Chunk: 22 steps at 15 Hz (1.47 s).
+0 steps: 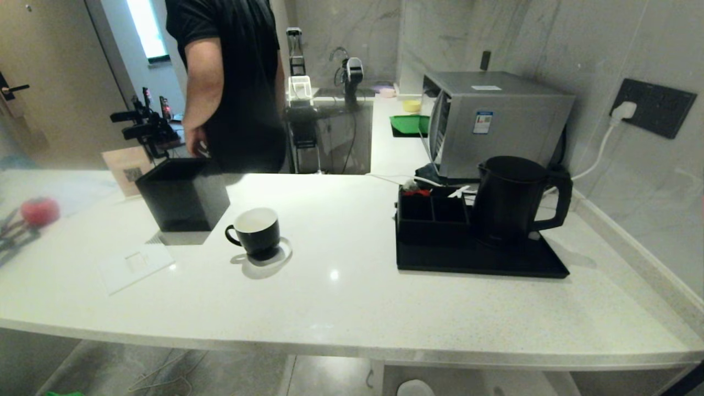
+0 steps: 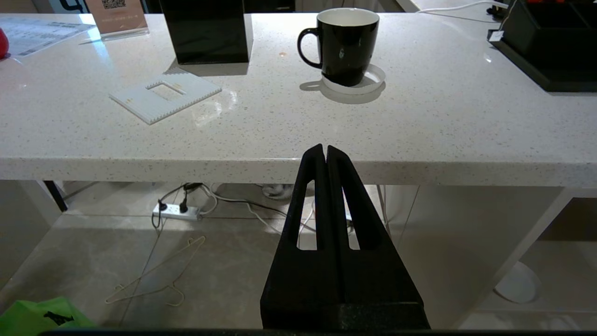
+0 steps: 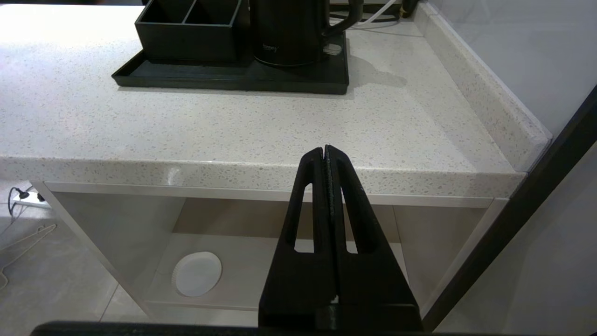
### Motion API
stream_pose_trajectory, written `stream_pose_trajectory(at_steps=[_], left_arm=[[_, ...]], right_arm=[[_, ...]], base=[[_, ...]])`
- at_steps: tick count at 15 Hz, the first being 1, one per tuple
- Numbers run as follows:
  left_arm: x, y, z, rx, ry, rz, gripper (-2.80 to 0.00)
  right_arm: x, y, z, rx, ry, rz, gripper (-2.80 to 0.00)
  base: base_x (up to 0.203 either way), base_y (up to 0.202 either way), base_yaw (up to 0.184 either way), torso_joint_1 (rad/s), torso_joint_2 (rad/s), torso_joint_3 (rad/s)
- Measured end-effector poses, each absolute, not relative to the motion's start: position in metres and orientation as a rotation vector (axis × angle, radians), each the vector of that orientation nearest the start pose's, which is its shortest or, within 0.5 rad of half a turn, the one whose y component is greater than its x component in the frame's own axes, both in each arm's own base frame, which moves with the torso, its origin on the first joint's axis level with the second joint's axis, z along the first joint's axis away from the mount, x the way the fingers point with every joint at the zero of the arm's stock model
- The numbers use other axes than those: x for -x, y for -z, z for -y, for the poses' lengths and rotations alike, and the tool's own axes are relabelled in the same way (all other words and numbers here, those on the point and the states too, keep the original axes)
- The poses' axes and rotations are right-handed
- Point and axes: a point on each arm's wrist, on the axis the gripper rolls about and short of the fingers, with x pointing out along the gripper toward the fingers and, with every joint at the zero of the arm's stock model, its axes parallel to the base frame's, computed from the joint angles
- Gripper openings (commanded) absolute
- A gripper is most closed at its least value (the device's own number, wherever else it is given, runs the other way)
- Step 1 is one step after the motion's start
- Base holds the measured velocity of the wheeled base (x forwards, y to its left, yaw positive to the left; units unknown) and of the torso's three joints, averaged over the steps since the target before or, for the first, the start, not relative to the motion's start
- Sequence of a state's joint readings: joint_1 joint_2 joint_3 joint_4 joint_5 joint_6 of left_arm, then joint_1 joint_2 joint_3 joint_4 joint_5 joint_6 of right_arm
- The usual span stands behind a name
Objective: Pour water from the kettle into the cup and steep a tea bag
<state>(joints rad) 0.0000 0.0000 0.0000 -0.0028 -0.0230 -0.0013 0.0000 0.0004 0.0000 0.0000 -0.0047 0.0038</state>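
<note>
Idling off the counter edge, left gripper (image 2: pixel 325 151) and right gripper (image 3: pixel 325 151) both clenched empty, cup (image 1: pixel 256 231) centre-left and kettle (image 1: pixel 514 201) right on tray (image 1: pixel 495 267); risk: kettle's cord snagging mid-pour.

We cannot see either robot arm from the head, and the person (image 1: pixel 236 82) behind the tabletop (image 1: pixel 352 297) is cut off above the shoulders by the top edge. In the right wrist view the top of the kettle (image 3: pixel 289 32) is cut off, and in the left wrist view only a corner of the black tray (image 2: pixel 550 60) shows. The small things in the tray's box (image 1: pixel 434 212) are too tiny to tell, so we cannot find the tea bag, and the red thing (image 1: pixel 39 212) at the far left is blurred.
</note>
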Motion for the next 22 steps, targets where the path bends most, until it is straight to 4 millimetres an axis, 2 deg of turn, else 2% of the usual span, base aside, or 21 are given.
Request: stream_pose_trajectory(at_steps=[22], left_arm=[[0.0228, -0.0758, 0.0005, 0.002, 0.023, 0.003, -2.8]], right_arm=[[0.0228, -0.0755, 0.0001, -0.003, 0.004, 0.0, -2.8]], base=[[0.0, 0.0, 0.0, 0.0, 0.0, 0.0]])
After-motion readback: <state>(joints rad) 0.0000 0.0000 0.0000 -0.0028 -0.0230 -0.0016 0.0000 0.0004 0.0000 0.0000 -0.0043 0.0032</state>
